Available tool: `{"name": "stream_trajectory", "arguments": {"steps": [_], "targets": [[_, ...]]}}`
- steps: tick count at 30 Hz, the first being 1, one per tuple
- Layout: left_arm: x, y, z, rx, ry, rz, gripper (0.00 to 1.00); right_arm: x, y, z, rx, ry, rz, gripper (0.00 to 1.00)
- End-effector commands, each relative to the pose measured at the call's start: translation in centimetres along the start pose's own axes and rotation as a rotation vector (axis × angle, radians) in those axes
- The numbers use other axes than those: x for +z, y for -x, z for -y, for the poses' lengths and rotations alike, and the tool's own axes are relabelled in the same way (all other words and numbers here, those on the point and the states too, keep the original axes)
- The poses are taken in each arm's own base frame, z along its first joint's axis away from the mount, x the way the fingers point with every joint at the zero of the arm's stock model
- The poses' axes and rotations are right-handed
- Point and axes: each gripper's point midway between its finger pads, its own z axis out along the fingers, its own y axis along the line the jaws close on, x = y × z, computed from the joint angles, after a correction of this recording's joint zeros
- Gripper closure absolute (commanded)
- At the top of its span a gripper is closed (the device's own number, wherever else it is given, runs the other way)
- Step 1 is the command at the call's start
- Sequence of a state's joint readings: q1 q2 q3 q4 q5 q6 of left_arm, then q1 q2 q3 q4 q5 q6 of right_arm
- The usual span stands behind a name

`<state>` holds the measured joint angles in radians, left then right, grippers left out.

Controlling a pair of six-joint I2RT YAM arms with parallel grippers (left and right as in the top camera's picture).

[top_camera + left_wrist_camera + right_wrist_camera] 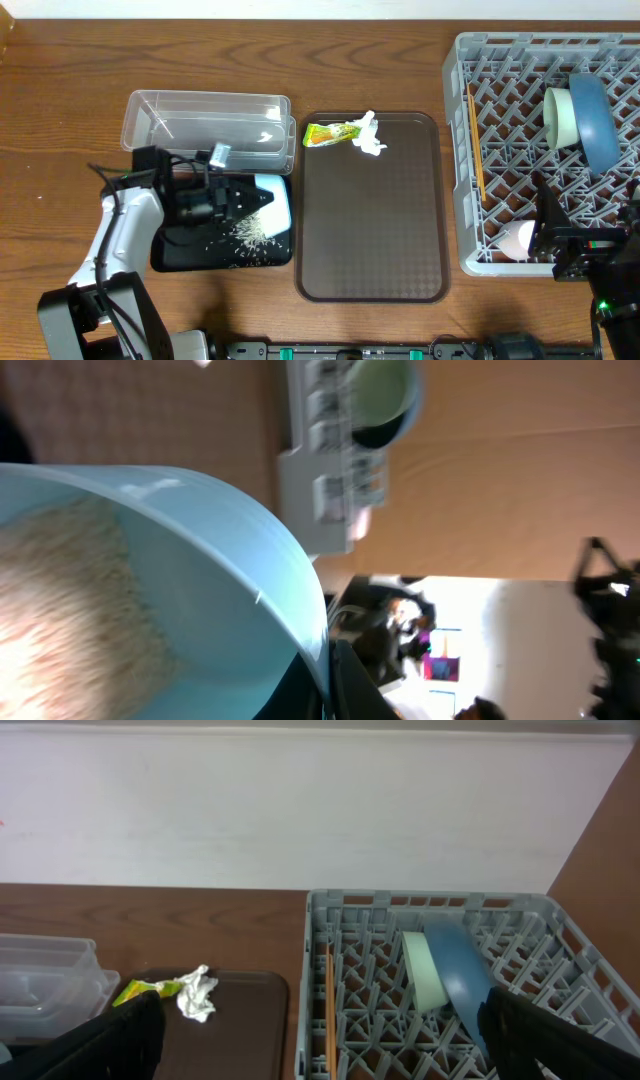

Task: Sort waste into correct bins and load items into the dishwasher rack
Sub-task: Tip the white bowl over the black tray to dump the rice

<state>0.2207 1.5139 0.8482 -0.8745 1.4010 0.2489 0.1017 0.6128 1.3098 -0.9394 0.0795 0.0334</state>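
Note:
My left gripper (236, 197) is shut on the rim of the light-blue bowl (272, 194) and holds it tipped on its side over the black tray (175, 256). Rice grains (250, 232) lie scattered on the tray. In the left wrist view the fingers (326, 678) pinch the bowl's rim (250, 560), with rice (60, 590) inside. The clear tub (205, 120) stands behind it. The yellow-green wrapper (330, 133) and tissue (369, 136) lie on the brown tray. The grey rack (500, 60) holds the blue bowl (596, 120), pale-green bowl (558, 115), chopsticks (476, 150) and pink cup (519, 240). My right gripper (548, 215) is open and empty above the rack's front.
The brown serving tray (370, 230) lies between the black tray and the rack. In the right wrist view the open fingers (320, 1020) frame the rack (360, 910), the tissue (196, 992) and the wrapper (145, 988). A white wall runs behind the table.

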Motion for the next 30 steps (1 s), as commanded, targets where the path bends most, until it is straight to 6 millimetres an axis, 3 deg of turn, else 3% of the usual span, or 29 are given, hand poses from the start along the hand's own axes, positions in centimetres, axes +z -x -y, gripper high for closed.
{"name": "stream_trajectory", "arguments": {"steps": [1,7,19,21,22,23,25,27,30], "targets": [[-1.1,0.2,1.8,0.103,-0.16,0.083,0.93,0.0,0.0,0.1,-0.006,-0.004,-0.001,0.01],[-1.9,-0.6,0.1,0.071,-0.152,0.134,0.94,0.0,0.0,0.1,-0.006,-0.004,-0.001,0.01],[-2.0,-0.4,0.0,0.101,-0.148,0.143,0.94,0.0,0.0,0.1,-0.006,-0.004,-0.001,0.01],[-1.8,-0.7,-1.7,0.19,-0.047,0.115,0.94,0.0,0.0,0.1,-0.006,-0.004,-0.001,0.01],[-1.8,-0.7,-3.9,0.136,0.069,0.083,0.94,0.0,0.0,0.1,-0.006,-0.004,-0.001,0.01],[-1.8,-0.7,-4.0,0.101,0.072,0.084,0.94,0.0,0.0,0.1,-0.006,-0.004,-0.001,0.01],[-1.8,-0.5,-2.9,0.082,0.012,0.101,0.94,0.0,0.0,0.1,-0.006,-0.004,-0.001,0.01],[-1.8,-0.2,-3.0,0.113,0.019,0.105,0.94,0.0,0.0,0.1,-0.006,-0.004,-0.001,0.01],[-2.0,0.2,-0.1,0.13,-0.146,0.147,0.94,0.0,0.0,0.1,-0.006,-0.004,-0.001,0.01]]}}
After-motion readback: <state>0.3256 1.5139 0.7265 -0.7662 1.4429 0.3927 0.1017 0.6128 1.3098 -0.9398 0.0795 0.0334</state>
